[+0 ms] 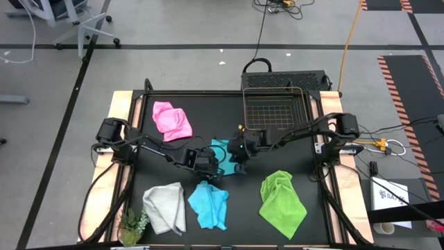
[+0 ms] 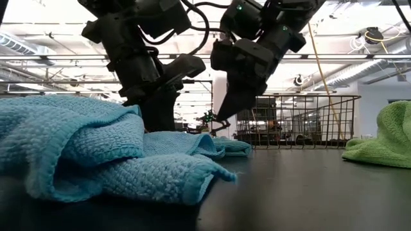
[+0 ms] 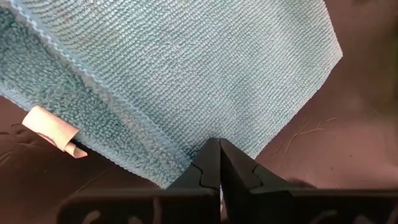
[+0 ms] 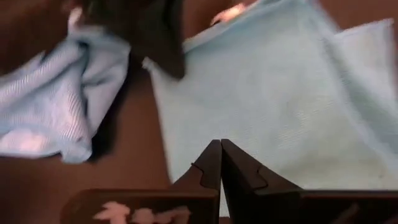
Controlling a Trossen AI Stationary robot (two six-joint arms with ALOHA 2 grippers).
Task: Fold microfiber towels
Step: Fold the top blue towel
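Note:
A light blue towel (image 1: 220, 148) lies folded over at the table's middle; it also shows in the left wrist view (image 3: 186, 68) and the right wrist view (image 4: 267, 106). My left gripper (image 1: 208, 164) is shut, with its tips (image 3: 219, 144) down at the towel's edge. My right gripper (image 1: 240, 164) is shut and hangs a little above the towel in the low view (image 2: 221, 119). A second light blue towel (image 1: 208, 205), a white-grey one (image 1: 165, 207), a lime green one (image 1: 282, 201) and a pink one (image 1: 172, 119) lie crumpled on the table. My left gripper comes from above, pointing down, and its shut fingertips meet the middle towel at one edge (image 3: 186, 163), near a corner. The towel lies flat on the table, one layer folded over another. Whether cloth is pinched between the fingers or only pressed, I cannot tell.
A wire basket (image 1: 276, 110) stands at the table's far right. A small green plant (image 1: 132, 226) stands at the near left corner. A white tag (image 3: 53, 127) sticks out from the middle towel's edge. Bare table shows between the middle towel and the green one.

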